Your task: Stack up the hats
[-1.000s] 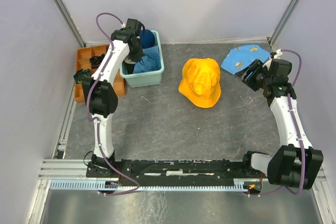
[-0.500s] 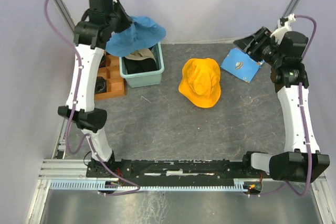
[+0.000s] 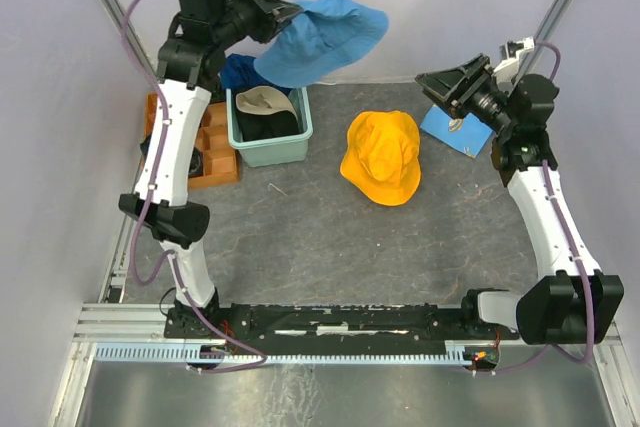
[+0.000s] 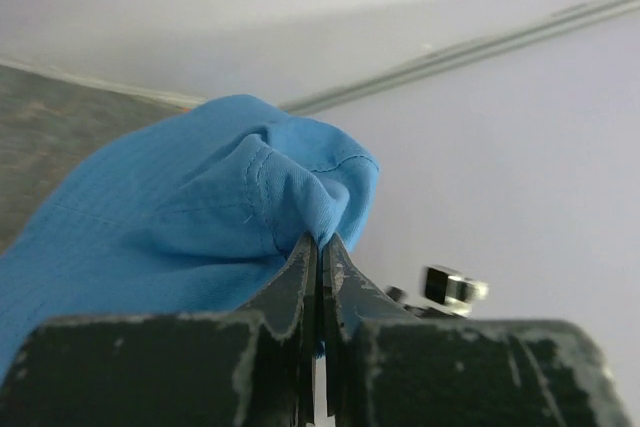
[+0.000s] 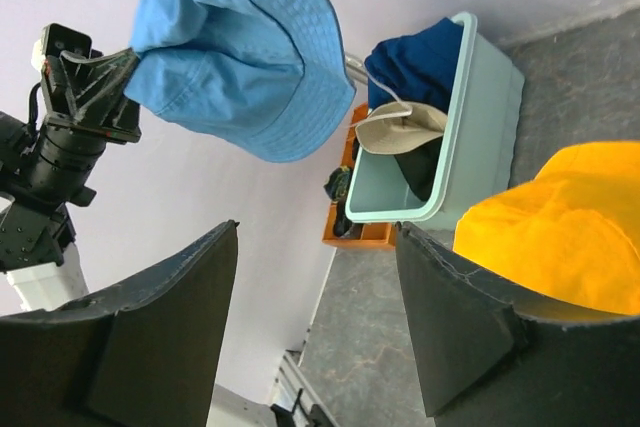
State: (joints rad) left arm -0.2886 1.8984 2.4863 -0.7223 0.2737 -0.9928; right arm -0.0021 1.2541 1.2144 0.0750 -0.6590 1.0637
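Blue hat (image 4: 180, 217) runs off left wrist frame; yellow hat (image 5: 560, 227) off right wrist frame. Printed cloth (image 3: 460, 135) partly behind right tool (image 3: 440, 92).

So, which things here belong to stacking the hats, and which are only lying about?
Job: light blue hat in the left hand; yellow-orange hat; navy hat; black hat.
Lying about: mint-green tub; printed blue cloth; orange tray.

The blue hat (image 3: 322, 35) above the tub (image 3: 275, 154) is matt woven cloth, its brim ringed with stitching. The tub is smooth plastic with a faint sheen. Right of the tub, the yellow hat (image 3: 382, 155) is soft, creased matt cloth. The tabletop (image 3: 330, 247) is rough, mottled, dull. The left gripper (image 4: 320, 243) is matt black, scuffed pale.
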